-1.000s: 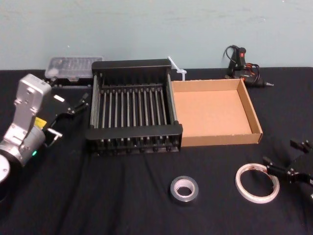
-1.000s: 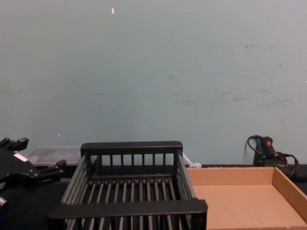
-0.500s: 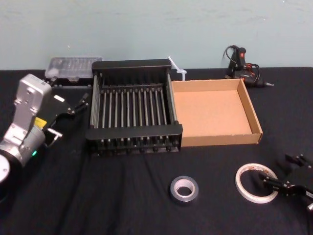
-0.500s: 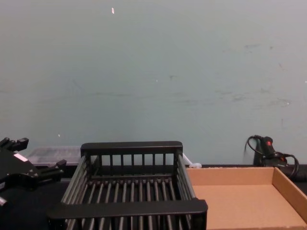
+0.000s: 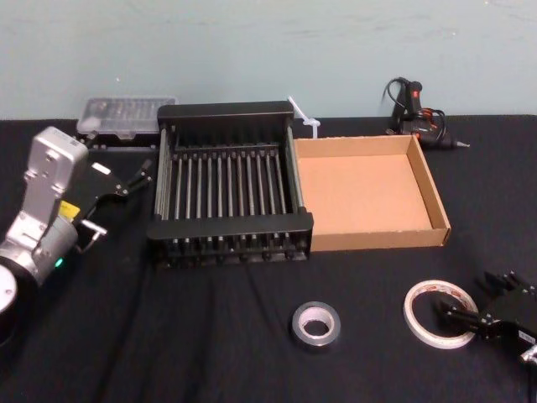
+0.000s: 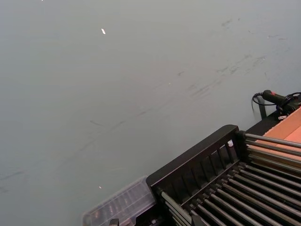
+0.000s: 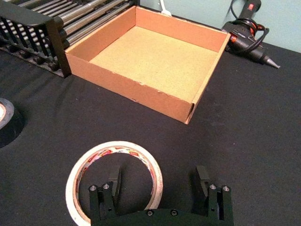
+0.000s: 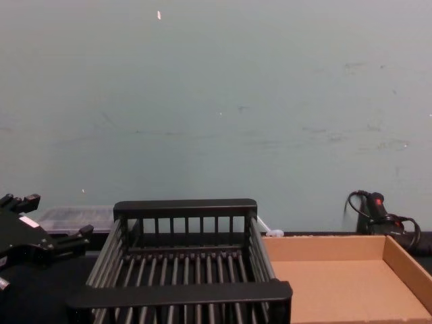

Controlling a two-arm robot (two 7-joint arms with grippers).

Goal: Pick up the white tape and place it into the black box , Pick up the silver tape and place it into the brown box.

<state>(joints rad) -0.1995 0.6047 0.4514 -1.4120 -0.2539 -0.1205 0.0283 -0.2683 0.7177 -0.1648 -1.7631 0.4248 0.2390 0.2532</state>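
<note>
The white tape [image 5: 421,298] [image 7: 94,160] lies flat on the black cloth at the front right. My right gripper [image 5: 464,300] [image 7: 158,181] is open and low over it, with one finger inside the ring and the other outside its right side. The silver tape [image 5: 316,325] [image 7: 7,122] lies flat to the left of the white roll. Behind them stand the black box [image 5: 231,227] [image 7: 33,14] [image 8: 182,293] and, on its right, the brown box [image 5: 382,239] [image 7: 136,87] [image 8: 337,283]. Nothing lies in either box. My left gripper [image 5: 136,176] hangs open to the left of the black box.
A clear plastic case [image 5: 126,113] [image 6: 120,207] sits at the back left. A black and red power tool [image 5: 415,113] [image 7: 249,33] [image 8: 378,212] with its cord lies behind the brown box. Bare black cloth spreads across the front of the table.
My right gripper has come down and to the left from beside the white tape, and now straddles its right rim. The left arm and both rolls have stayed still.
</note>
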